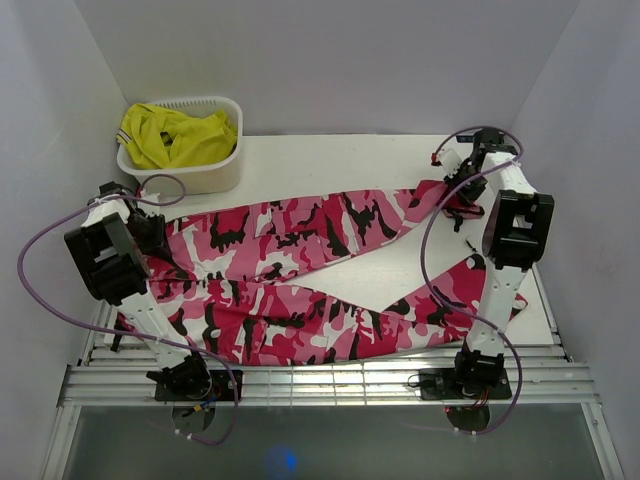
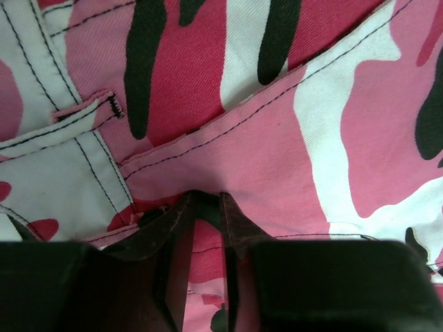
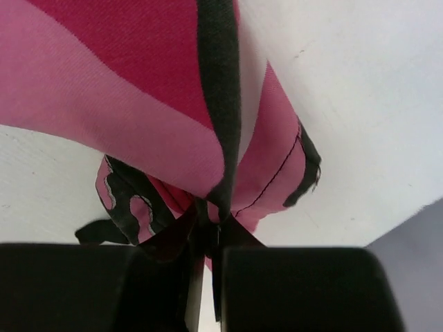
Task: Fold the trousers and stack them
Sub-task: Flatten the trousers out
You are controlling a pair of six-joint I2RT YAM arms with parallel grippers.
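Note:
The camouflage trousers (image 1: 300, 250) lie spread across the white table (image 1: 330, 160), waist at the left and legs running right. My left gripper (image 1: 153, 236) is down on the waist end. In the left wrist view its fingertips (image 2: 187, 202) stand a narrow gap apart, pinching a ridge of the trousers (image 2: 277, 138) near a belt loop (image 2: 83, 109). My right gripper (image 1: 462, 198) is at the far leg's end. In the right wrist view it (image 3: 211, 220) is shut on the bunched hem of the trousers (image 3: 138, 90), which rises off the table.
A white basket (image 1: 200, 172) holding a yellow garment (image 1: 175, 135) stands at the back left corner. White walls enclose the table on three sides. A slatted metal rail (image 1: 330, 380) runs along the near edge by both arm bases.

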